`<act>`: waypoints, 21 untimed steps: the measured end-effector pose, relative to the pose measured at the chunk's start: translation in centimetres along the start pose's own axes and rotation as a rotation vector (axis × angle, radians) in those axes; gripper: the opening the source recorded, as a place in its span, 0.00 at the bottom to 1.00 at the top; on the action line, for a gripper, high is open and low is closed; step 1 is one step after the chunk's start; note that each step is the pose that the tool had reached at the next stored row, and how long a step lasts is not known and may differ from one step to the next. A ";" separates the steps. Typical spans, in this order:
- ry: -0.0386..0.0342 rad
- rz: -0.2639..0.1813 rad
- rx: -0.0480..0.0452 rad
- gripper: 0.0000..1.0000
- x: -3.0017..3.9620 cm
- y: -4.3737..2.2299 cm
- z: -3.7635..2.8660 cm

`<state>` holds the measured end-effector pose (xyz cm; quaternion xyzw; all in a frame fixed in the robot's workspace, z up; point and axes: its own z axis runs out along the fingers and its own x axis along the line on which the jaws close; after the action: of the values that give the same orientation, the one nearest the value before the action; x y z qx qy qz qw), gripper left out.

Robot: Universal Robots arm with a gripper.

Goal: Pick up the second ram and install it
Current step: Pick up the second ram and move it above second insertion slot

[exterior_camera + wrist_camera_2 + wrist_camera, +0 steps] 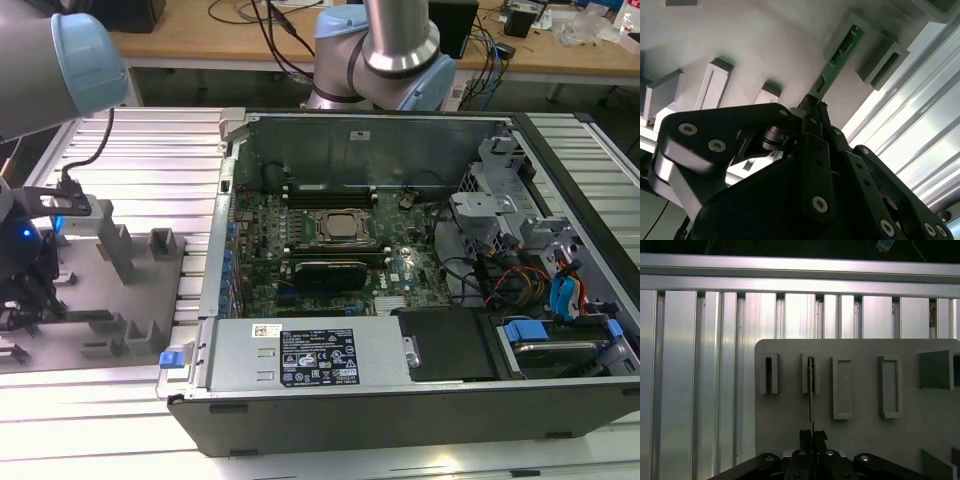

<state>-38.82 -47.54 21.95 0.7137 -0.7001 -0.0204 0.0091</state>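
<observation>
My claw [811, 435], fingers pinched shut on the middle of the green second ram [838, 59]; the stick's far end seated in an upright slotted block [804, 372] of the grey holder tray [865, 440], ribbed aluminium table [700, 390] beyond.

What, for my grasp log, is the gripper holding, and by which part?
The gripper pinches the ram near its middle; the far end sits in the tray.

second ram [839, 57]: middle is covered by the tool [812, 111] clamped on it; far part is partly hidden in a holder tray [765, 45] block.
holder tray: cut off by the first wrist view's edge.
</observation>
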 end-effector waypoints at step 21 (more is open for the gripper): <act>0.0000 0.000 0.0000 0.13 -0.08 0.19 -4.60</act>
<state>-38.82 -47.54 26.55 0.7137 -0.7001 -0.0204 0.0091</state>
